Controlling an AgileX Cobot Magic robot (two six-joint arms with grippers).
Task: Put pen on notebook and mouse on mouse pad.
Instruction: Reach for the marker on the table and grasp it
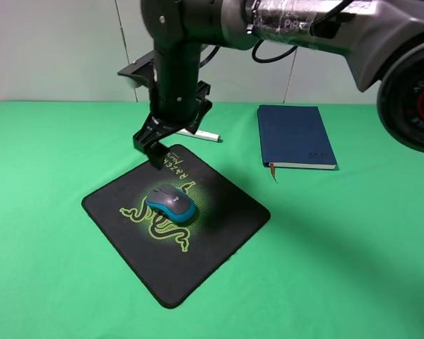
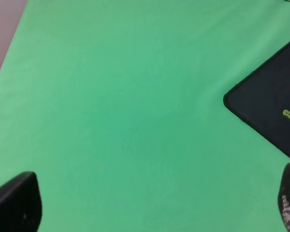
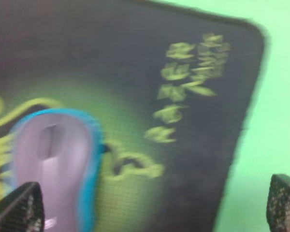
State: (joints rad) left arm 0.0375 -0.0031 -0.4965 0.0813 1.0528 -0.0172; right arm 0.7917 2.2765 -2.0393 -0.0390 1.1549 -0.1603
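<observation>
The grey-and-blue mouse rests on the middle of the black Razer mouse pad; the blurred right wrist view shows the mouse on the pad too. My right gripper hangs open just above the pad's far corner, a little beyond the mouse, with nothing between its fingers. The white pen lies on the cloth behind that arm, partly hidden by it. To the right lies the closed navy notebook, nothing on it. My left gripper is open over bare cloth beside a corner of the pad.
A green cloth covers the whole table. The right arm's thick dark links reach in from the top right and cross above the pen. A pale wall stands behind the table's far edge.
</observation>
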